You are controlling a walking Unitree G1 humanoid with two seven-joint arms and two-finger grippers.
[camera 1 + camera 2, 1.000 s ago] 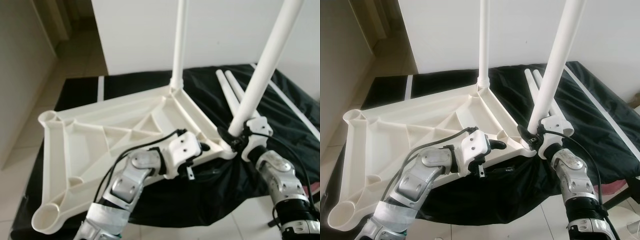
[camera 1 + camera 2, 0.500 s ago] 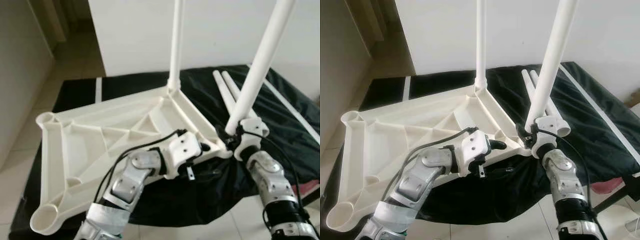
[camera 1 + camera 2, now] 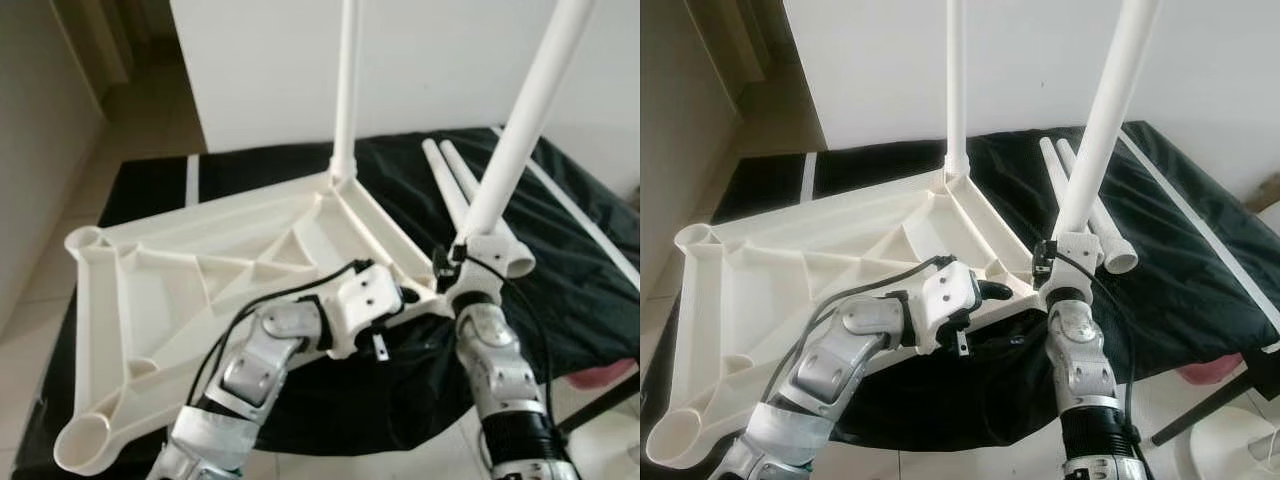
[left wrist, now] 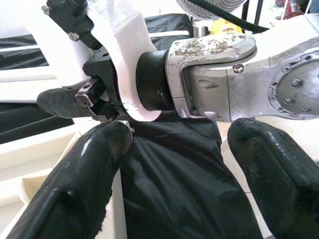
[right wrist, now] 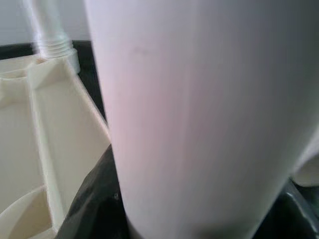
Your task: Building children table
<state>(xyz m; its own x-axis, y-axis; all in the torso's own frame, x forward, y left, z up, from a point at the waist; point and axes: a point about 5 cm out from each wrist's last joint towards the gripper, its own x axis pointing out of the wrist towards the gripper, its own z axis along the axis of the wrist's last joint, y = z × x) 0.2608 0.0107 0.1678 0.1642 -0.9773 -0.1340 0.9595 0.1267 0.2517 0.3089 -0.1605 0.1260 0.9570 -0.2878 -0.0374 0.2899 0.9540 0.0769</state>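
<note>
A white children's table top (image 3: 200, 260) lies upside down on a black cloth (image 3: 560, 270). One white leg (image 3: 346, 90) stands upright in its far corner socket. My right gripper (image 3: 455, 270) is shut on a second white leg (image 3: 520, 120), which tilts to the right, its lower end in the top's near right corner (image 3: 425, 297) socket. In the right wrist view that leg (image 5: 189, 114) is very close. My left gripper (image 4: 174, 144) is open at the same corner's rim, one of its fingers (image 4: 94, 159) over the white edge.
Two spare legs (image 3: 450, 180) lie side by side on the cloth behind the right gripper. A thin white rail (image 3: 590, 225) runs along the cloth's right side. Open sockets (image 3: 85, 440) sit at the top's left corners. A white wall (image 3: 430, 60) stands behind, tiled floor (image 3: 150, 110) to the left.
My right gripper has turned about the tilted leg, its lower end staying at the table top's near right corner. The left gripper has stayed in place.
</note>
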